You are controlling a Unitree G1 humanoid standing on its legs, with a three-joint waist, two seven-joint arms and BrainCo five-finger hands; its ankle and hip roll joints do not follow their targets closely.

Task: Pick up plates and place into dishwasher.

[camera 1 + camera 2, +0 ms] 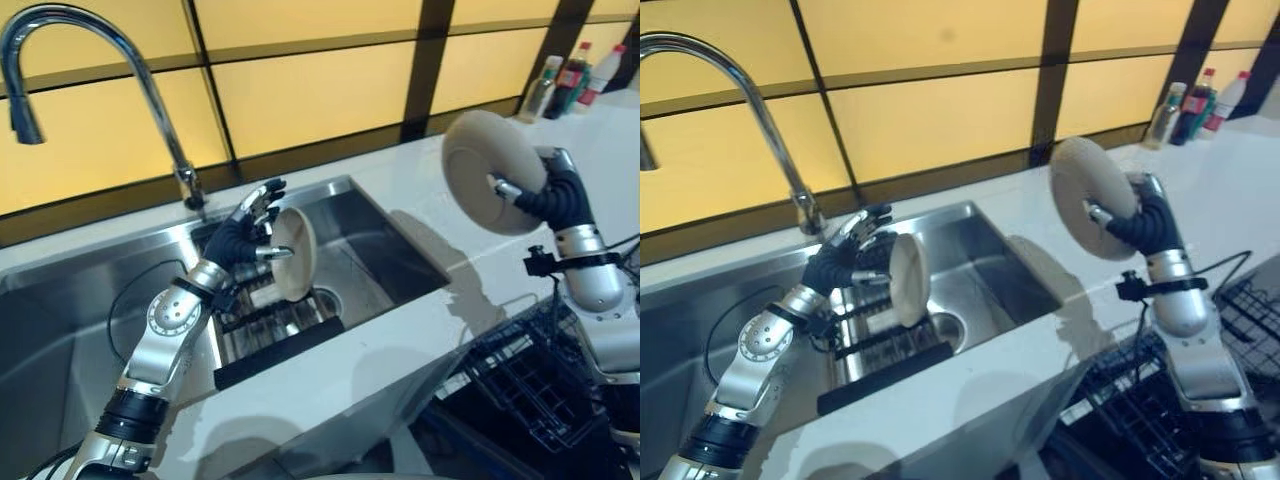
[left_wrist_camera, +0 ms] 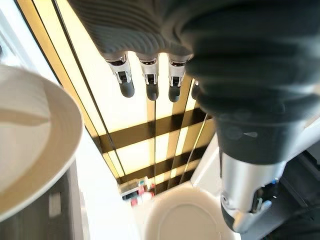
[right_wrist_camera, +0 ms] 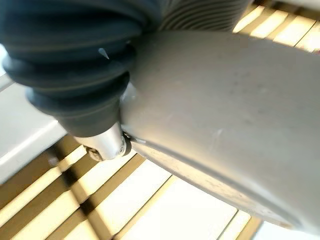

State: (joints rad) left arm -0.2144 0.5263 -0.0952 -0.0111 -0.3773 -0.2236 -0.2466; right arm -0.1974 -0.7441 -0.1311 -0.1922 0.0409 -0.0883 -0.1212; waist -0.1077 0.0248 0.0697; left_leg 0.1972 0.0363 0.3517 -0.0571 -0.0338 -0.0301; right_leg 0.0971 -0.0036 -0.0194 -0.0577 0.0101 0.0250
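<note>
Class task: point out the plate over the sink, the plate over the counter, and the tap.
left plate (image 1: 293,252), left eye view, its face.
right plate (image 1: 487,170), left eye view, its underside.
tap (image 1: 150,85), left eye view, its curved neck.

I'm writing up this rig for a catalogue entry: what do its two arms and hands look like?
Both arms are silver-grey metal with rounded joint housings and black bands lower down. The left hand and right hand wear dark ribbed covers over the back and wrist, with silver, dark-tipped fingers emerging. A small black fitting with a thin black cable sits on the right forearm just below the wrist.
</note>
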